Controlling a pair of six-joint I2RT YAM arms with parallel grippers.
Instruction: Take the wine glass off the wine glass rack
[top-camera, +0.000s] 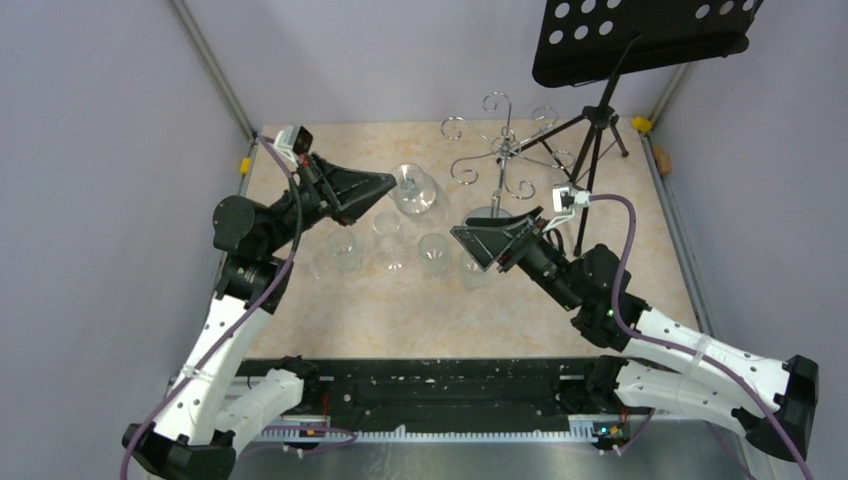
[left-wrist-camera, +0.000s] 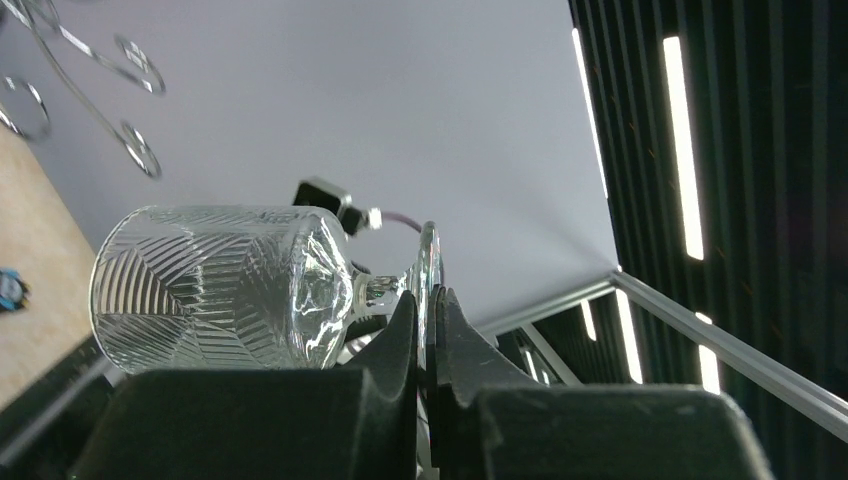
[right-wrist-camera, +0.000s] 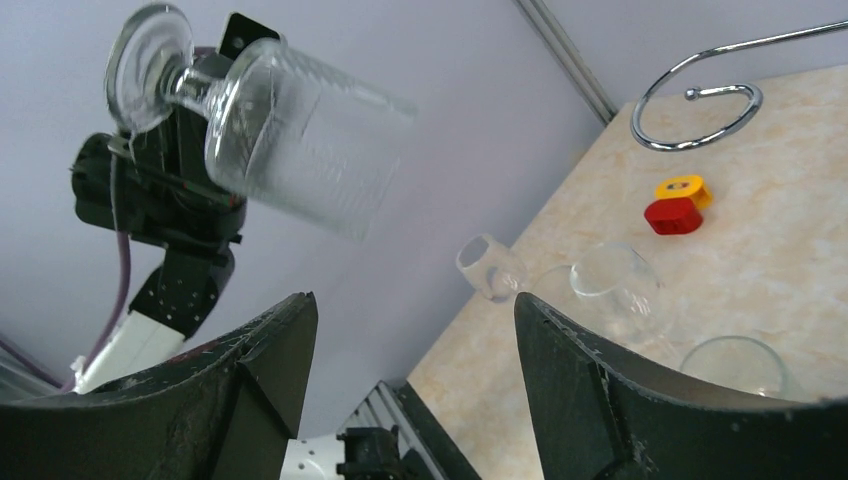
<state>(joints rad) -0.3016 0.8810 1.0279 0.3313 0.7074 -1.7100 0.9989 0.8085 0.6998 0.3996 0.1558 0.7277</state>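
- You have the tan marbled table (top-camera: 400, 310) boxed in by pale walls, with both arms reaching in from its near edge.
- The black music stand (top-camera: 640, 40) rises on its tripod at the far right corner, its perforated desk high over the table.
- The wine glass rack (top-camera: 503, 150) stands just left of that tripod at the far side of the table. Its chrome loops curl outward from the top of the pole, and you can see no glass hanging on any of them.
- Your left gripper (left-wrist-camera: 425, 305) is clamped on the round foot of the wine glass (left-wrist-camera: 220, 290), its 2 fingers pinching the disc's edge.
- Your right gripper (right-wrist-camera: 410, 330) hovers over the table with its fingers spread wide and nothing between them, just in front of the rack's base.
- The wine glass is in the air to the left of the rack and apart from it. It is tipped on its side, its cut-patterned bowl pointing away from the fingers.
- A row of clear glasses (top-camera: 433, 250) stands on the table between your 2 grippers.
- A small red and yellow clip (right-wrist-camera: 680, 205) lies near the table's edge.
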